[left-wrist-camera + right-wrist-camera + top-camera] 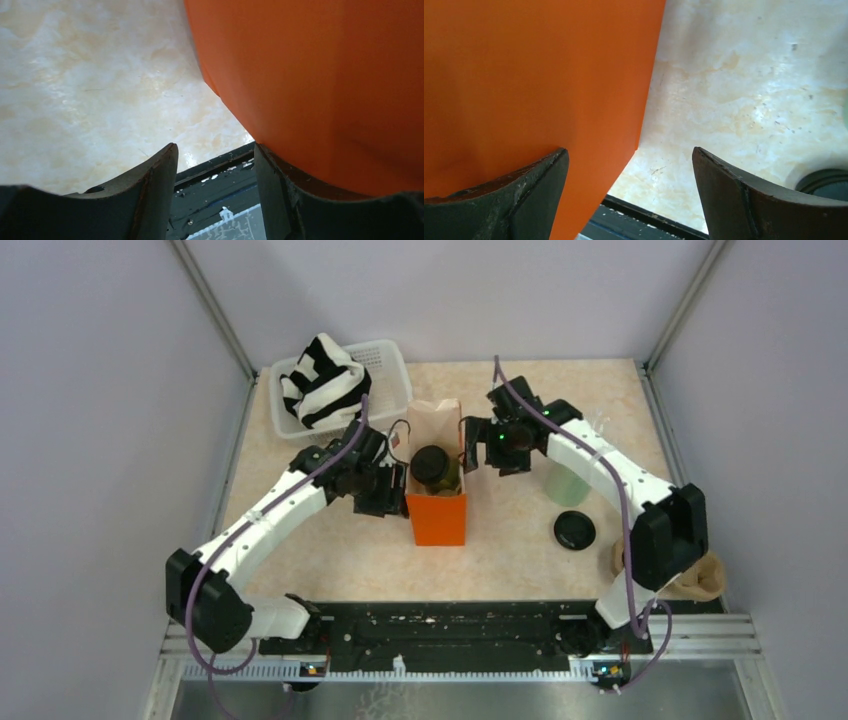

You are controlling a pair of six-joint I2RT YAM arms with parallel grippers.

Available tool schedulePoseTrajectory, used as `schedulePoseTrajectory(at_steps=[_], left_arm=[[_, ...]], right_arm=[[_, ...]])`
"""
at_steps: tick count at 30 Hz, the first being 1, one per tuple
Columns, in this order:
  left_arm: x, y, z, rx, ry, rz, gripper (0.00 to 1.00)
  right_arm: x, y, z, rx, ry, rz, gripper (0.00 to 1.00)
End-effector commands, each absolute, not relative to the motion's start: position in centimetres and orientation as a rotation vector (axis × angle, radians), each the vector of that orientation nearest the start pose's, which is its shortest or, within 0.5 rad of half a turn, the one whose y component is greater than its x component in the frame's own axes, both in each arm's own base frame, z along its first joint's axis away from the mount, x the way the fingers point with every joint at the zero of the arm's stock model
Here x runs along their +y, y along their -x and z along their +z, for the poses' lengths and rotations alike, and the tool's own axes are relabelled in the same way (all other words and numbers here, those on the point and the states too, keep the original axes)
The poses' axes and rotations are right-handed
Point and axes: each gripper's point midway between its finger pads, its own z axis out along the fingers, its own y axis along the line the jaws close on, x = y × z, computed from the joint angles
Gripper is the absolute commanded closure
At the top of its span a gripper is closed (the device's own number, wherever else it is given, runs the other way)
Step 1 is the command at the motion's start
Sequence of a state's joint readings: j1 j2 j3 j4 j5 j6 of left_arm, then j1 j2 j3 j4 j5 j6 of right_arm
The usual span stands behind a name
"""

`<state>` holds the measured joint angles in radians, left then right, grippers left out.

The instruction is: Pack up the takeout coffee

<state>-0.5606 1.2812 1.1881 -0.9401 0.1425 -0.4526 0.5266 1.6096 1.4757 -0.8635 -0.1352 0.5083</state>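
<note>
Flanking the orange bag (437,518), both open: my left end effector (215,156) at its 9 o'clock, right end effector (630,154) at 3. Lidded cup (434,464) sits inside; nudging a wall could tip it.

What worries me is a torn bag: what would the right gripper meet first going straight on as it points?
Probably the orange bag: its side lies ahead of one finger of the right gripper and reaches into the gap. The other faces the table; depth unclear.
</note>
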Motion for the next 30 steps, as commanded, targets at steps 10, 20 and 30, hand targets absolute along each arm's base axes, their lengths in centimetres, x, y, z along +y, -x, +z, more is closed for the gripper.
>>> schedulePoseTrajectory(at_steps=[10,20,30], left_arm=[[-29.2,-17.9,17.3,2.573,-0.497,-1.132,0.31],[-32.7,-15.4,18.2,2.487,-0.629,-1.262,0.22],[-27.2,-13.6,20.4,2.397,-0.619,-1.054,0.11]], right_arm=[[28.7,-34.6,17.7,2.569,0.316,0.666,0.06],[29.7,-36.0,19.4,2.508,0.460,0.675,0.04],[21.9,-38.1,23.4,2.519,0.377,0.119,0.03]])
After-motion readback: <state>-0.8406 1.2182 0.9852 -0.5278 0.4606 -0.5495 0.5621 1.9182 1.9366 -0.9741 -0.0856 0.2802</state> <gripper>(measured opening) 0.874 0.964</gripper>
